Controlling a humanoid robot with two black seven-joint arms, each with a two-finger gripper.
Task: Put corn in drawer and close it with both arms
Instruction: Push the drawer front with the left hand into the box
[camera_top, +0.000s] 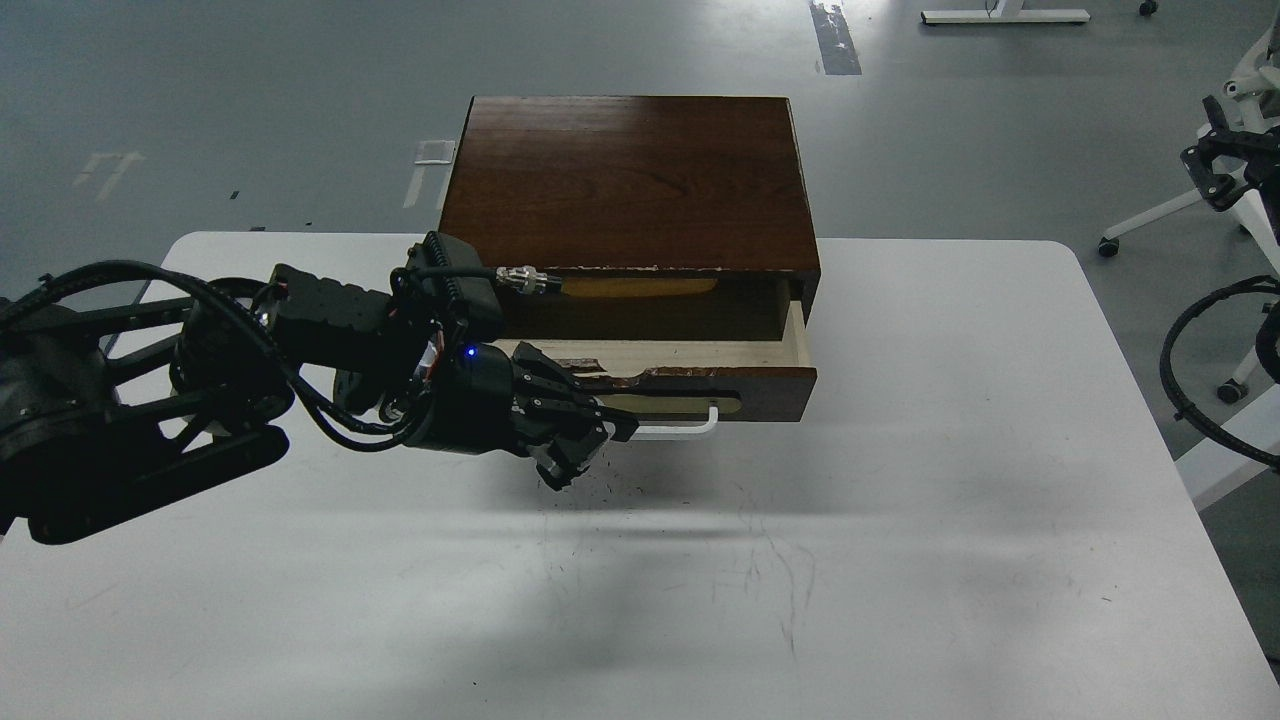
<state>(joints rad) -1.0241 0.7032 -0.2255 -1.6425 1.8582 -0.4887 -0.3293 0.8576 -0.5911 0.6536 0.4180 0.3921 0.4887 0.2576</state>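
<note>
The drawer (760, 385) of the dark brown box (630, 180) stands partly pulled out, showing its pale wood inside. The yellow corn (640, 287) lies at the back of the drawer, half under the box top. My left gripper (578, 445) hangs low in front of the left half of the drawer front, its fingers curled together, holding nothing that I can see. It hides the left end of the white handle (680, 430). A small dark end of my right arm (1218, 165) shows at the far right edge, away from the table; its fingers cannot be told apart.
The box stands at the back middle of the white table (900, 560). Black cable loops (1190, 390) and white stand legs (1170, 215) sit off the table's right side. Grey floor lies behind.
</note>
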